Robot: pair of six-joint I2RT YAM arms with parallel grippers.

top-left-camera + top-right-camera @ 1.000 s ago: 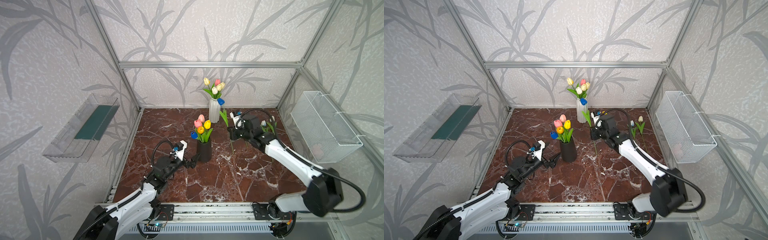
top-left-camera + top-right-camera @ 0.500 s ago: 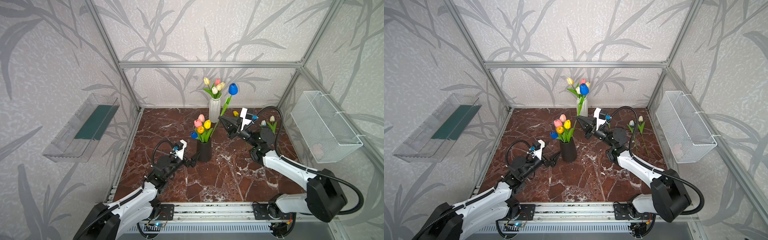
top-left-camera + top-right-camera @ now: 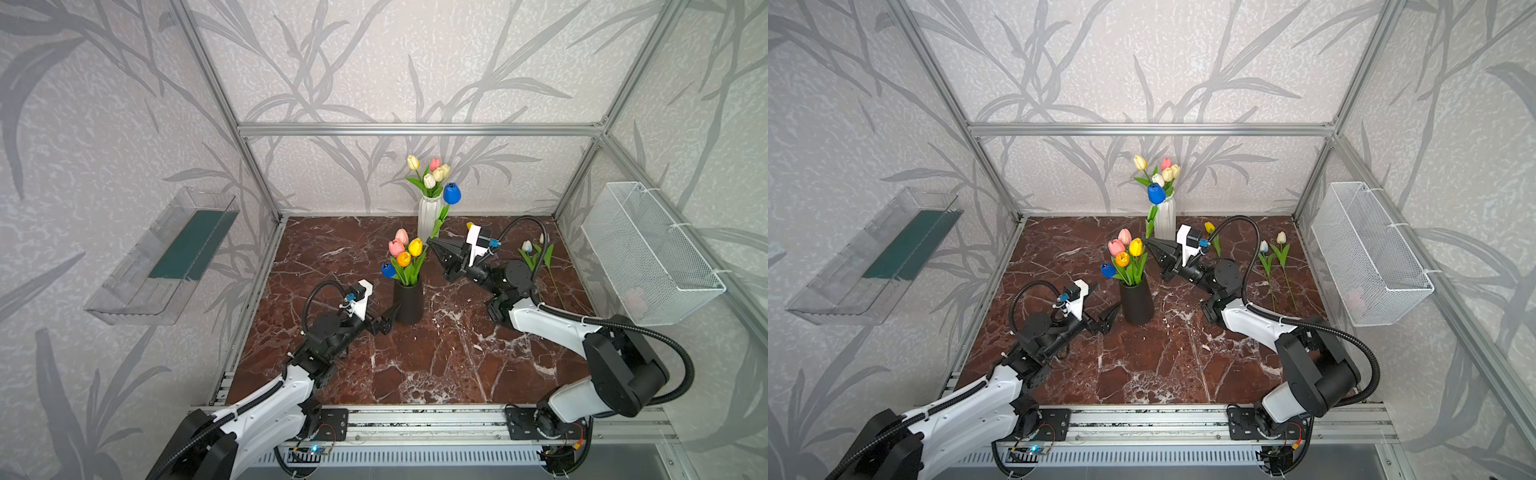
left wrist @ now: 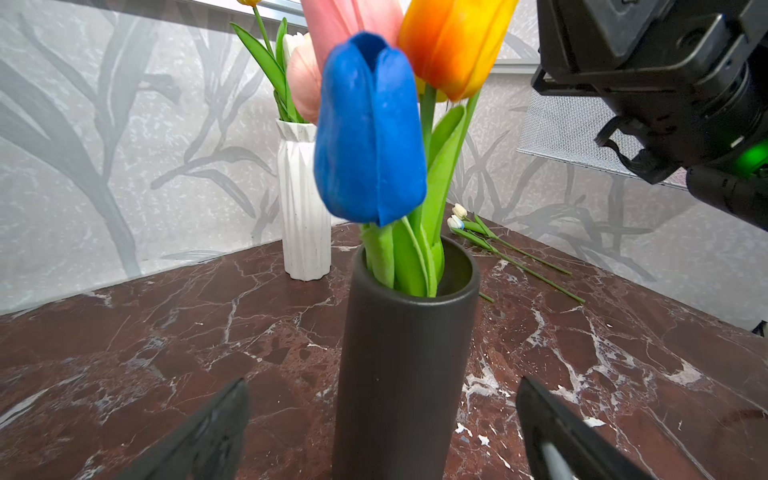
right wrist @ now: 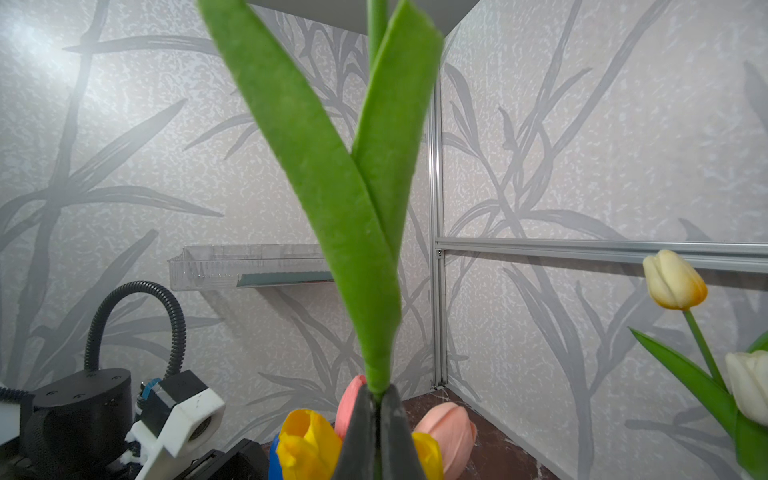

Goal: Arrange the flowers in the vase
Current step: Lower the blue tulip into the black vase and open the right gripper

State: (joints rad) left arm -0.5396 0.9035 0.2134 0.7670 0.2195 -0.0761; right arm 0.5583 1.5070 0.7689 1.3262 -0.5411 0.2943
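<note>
Vase (image 4: 405, 353), matte black cylinder; felt-leaved tulip (image 5: 332, 187)

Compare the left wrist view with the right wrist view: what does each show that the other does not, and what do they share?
Only the left wrist view: the black vase between the open left jaws, two loose tulips lying on the table, and the wire basket.
Only the right wrist view: the held tulip, its leaves filling the middle, pinched in the shut right jaws; the clear wall tray; the left arm's wrist camera.
Both: the bunch's pink tulip and yellow tulip, plus the patterned walls.
</note>
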